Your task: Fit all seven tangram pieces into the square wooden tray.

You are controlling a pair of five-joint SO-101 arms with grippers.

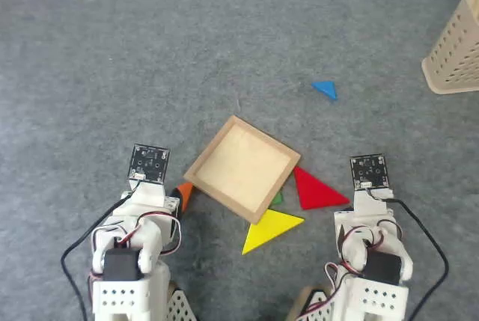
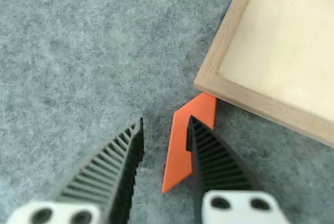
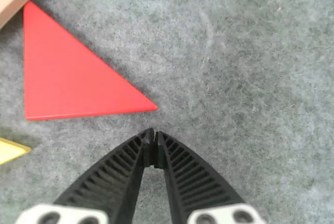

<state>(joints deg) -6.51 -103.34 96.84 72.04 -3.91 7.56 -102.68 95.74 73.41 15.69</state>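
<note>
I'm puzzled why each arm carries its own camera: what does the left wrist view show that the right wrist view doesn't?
Left wrist view: an orange piece by the open left gripper. Right wrist view: the red triangle, the tip of a yellow piece and the shut right gripper. Both: a corner of the wooden tray and the grey mat.

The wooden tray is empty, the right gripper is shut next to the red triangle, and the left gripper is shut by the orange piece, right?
Not quite: the left wrist view shows the left gripper open by the orange piece. The wooden tray is empty and the right gripper is shut next to the red triangle.
</note>
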